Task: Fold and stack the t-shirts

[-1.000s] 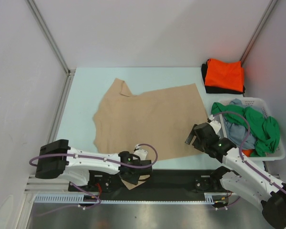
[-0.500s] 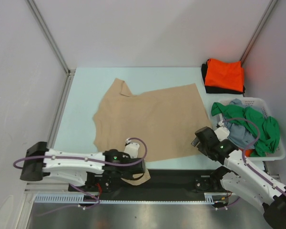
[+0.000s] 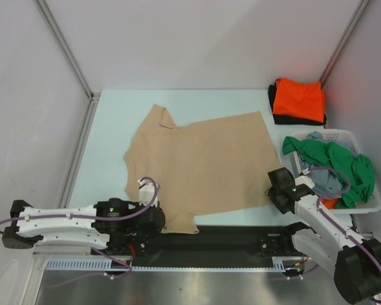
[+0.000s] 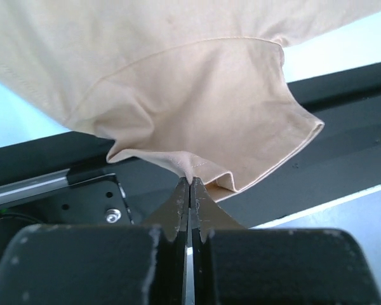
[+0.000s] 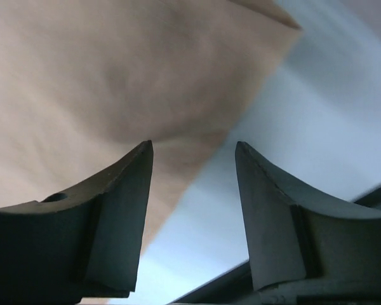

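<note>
The tan t-shirt lies spread flat in the middle of the table. My left gripper is at its near edge, shut on the hem of the near sleeve, which bunches and hangs over the black rail; the fingertips pinch the cloth. My right gripper is open and empty over the shirt's near right corner, with the shirt's edge between its jaws. The orange shirt lies folded on the black shirt at the back right. The green shirt and grey-blue shirt sit in the basket.
The white laundry basket stands at the right edge, close to my right arm. A black rail runs along the near table edge, also in the left wrist view. Walls and metal posts enclose the table.
My left gripper has moved left along the near edge, pulling the tan sleeve with it. My right gripper has moved right and nearer, to the shirt's near right corner.
</note>
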### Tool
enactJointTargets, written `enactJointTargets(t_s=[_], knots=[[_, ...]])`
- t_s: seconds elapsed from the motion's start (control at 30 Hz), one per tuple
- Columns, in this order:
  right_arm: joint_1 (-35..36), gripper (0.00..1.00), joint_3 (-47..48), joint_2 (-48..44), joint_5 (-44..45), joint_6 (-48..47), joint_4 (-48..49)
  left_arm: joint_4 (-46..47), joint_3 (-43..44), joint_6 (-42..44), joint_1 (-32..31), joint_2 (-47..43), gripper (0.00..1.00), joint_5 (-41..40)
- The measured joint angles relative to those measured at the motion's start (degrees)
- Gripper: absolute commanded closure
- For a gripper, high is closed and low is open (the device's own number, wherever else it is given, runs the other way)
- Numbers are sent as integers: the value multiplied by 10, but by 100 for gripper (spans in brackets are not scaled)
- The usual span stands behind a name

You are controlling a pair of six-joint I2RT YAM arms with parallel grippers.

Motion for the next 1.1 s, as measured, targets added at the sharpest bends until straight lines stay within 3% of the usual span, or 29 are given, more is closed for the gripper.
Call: enactJointTargets(t_s=[0.17, 0.27, 0.37, 0.57, 0.73, 0.9, 1.1], knots=[[-33, 48, -1, 20, -28, -29, 57, -37, 0, -19, 0, -42, 100, -19], [-39, 81, -2, 32, -32, -44, 80, -53, 0, -29, 0, -78, 100, -26], [-40, 100, -6, 37, -38, -48, 100, -64, 0, -35, 0, -105, 100, -32], [-31, 100, -21, -4, -43, -53, 94, -89, 6, -43, 0, -100, 100, -49], [0, 100, -11, -48, -35, -53, 53, -118, 70, -34, 16, -81, 100, -81], [18, 100, 43, -16, -32, -73, 47, -87, 116, 48, 106, -42, 100, -90], [25, 100, 133, 85, -29, -125, 69, -12, 127, 208, 279, 14, 100, -53]])
